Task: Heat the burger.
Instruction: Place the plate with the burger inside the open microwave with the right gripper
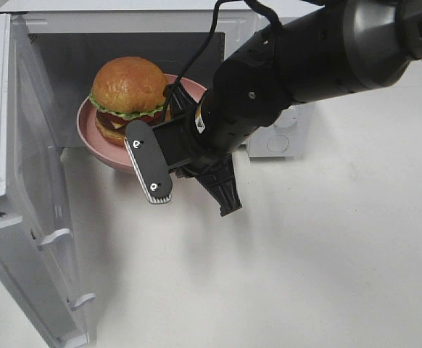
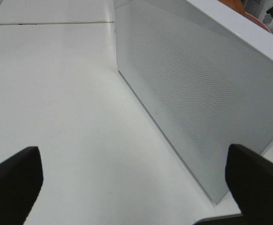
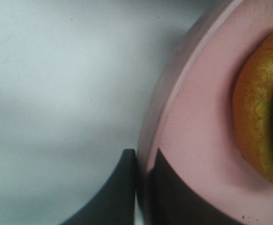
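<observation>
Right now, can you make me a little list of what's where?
burger: sitting on the pink plate
pink plate: at the mouth of the microwave
microwave door: swung open
right claw: shut on the plate's rim
left claw: open, holding nothing, outside the door

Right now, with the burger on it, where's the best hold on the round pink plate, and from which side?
Take the round pink plate by its raised rim, on the part nearest the front of the open white microwave, coming in from the front. The golden-bunned burger fills the middle and the oven walls likely block the other sides. The right gripper is shut on the rim, one finger each side.
</observation>
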Available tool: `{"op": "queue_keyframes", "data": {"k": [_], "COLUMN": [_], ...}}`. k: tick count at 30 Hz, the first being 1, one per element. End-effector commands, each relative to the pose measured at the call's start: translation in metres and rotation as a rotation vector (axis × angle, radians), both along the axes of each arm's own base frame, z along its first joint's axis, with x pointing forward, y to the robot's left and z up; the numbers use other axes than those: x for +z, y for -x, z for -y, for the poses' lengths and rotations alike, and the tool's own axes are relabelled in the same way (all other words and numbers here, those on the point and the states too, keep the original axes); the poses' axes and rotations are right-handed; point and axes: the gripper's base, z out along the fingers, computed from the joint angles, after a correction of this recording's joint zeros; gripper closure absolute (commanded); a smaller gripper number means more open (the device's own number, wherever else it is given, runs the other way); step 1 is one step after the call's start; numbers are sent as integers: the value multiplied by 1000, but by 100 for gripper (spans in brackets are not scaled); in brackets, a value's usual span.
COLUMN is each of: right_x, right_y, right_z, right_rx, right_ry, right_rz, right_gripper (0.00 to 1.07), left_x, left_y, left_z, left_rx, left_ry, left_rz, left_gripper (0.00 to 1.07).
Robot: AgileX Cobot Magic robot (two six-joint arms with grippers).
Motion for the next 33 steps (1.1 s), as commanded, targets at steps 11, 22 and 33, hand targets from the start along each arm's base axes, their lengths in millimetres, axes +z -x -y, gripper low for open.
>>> {"op": "queue_keyframes", "data": {"k": [11,22,33], "right_x": [3,0,0], "right_y": [-31,-57,-85], "right_z": [-23,-43,-48], "right_rx": [-40,-116,-205], "right_ry": [-54,-45,-67], "right_rz": [47,45,52], "right_gripper": [107,107,107], "left_x": [0,0,0], "left_y": [2,2,2], "left_z": [0,0,0], "left_rx": [-4,-4,-4], "left_ry": [4,4,4], "left_rz": [29,29,29], "left_gripper": [9,9,9]}}
